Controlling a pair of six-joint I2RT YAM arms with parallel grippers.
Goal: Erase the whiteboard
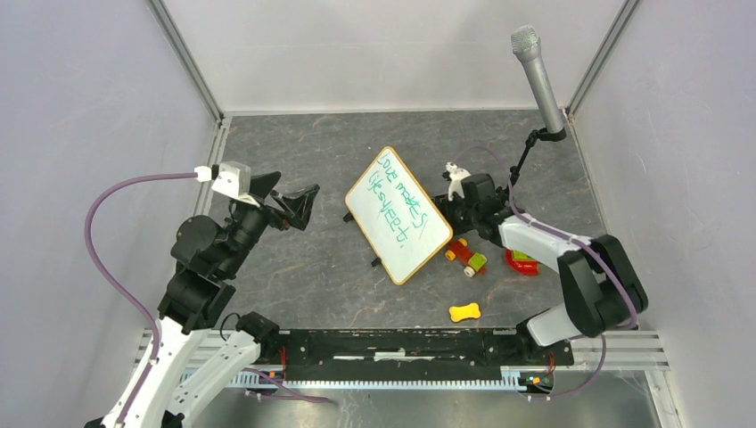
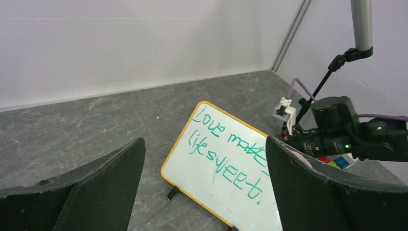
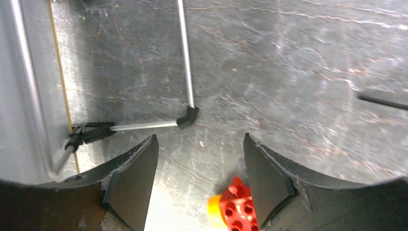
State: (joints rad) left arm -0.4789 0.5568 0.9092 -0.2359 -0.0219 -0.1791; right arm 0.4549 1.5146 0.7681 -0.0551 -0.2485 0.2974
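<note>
Right tool (image 3: 199, 140) beside whiteboard (image 1: 397, 214), green "life sweet"

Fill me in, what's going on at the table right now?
Nothing is grasped. The whiteboard stands on its wire feet mid-table, green writing not yet erased. The left gripper hangs open to its left, facing it. The right gripper, open too, is low behind the board's right side, near a toy car.

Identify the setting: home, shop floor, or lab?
Most likely a lab test cell: plain white wall panels box in a grey tabletop, with a microphone on a stand in the corner and props like the whiteboard and a toy block car.
</note>
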